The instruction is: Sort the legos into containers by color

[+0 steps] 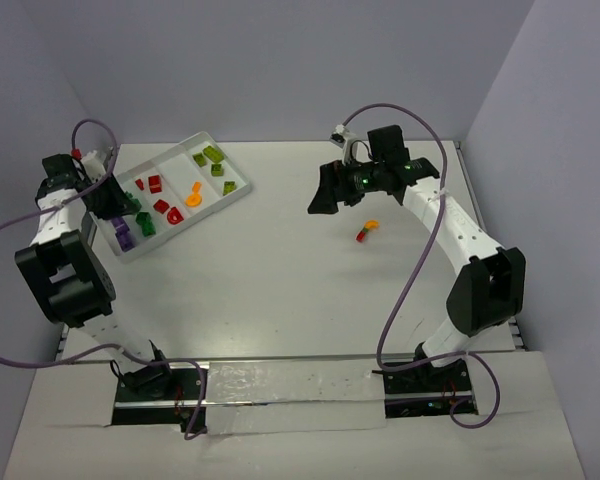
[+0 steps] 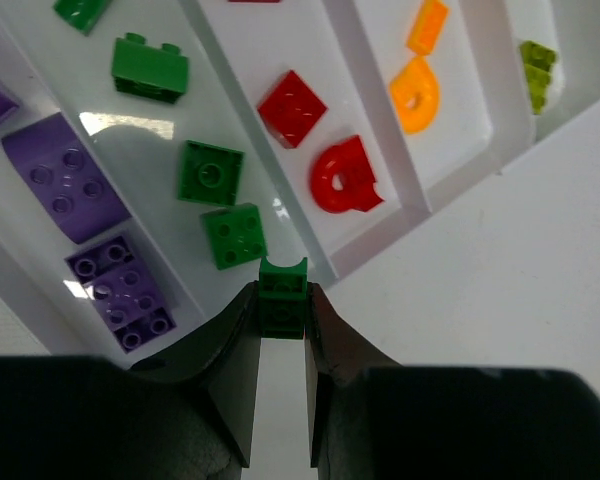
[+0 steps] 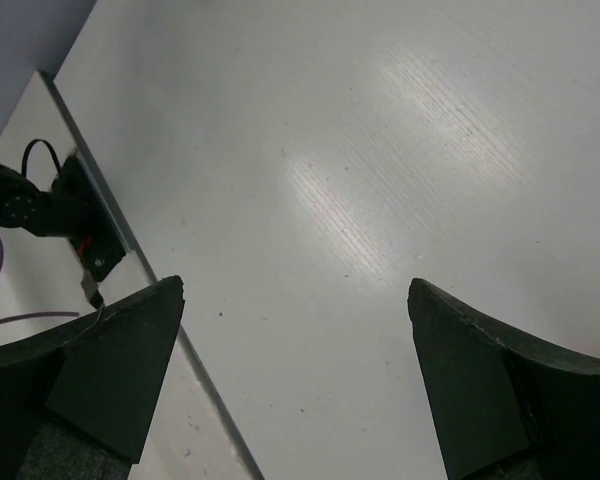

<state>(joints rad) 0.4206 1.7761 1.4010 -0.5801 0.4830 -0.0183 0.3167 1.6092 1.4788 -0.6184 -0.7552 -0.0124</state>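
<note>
The white tray [image 1: 205, 137] lies at the far left with its long compartments [image 2: 230, 85] side by side. They hold purple bricks [image 2: 65, 175], green bricks [image 2: 211, 173], red bricks [image 2: 292, 107], orange bricks [image 2: 416, 95] and lime bricks [image 2: 536, 68]. My left gripper [image 2: 281, 300] is shut on a small green brick [image 2: 282, 275], held just above the tray's near end by the green compartment; it shows in the top view [image 1: 123, 208] too. My right gripper [image 3: 295, 290] is open and empty above bare table, and also shows in the top view [image 1: 320, 200]. An orange brick [image 1: 371, 224] and a red brick [image 1: 362, 236] lie together on the table, near the right gripper.
The table's near edge with a black mount and cable [image 3: 40, 205] shows at the left of the right wrist view. Purple cables [image 1: 405, 290] hang along both arms. Grey walls close in the table on three sides.
</note>
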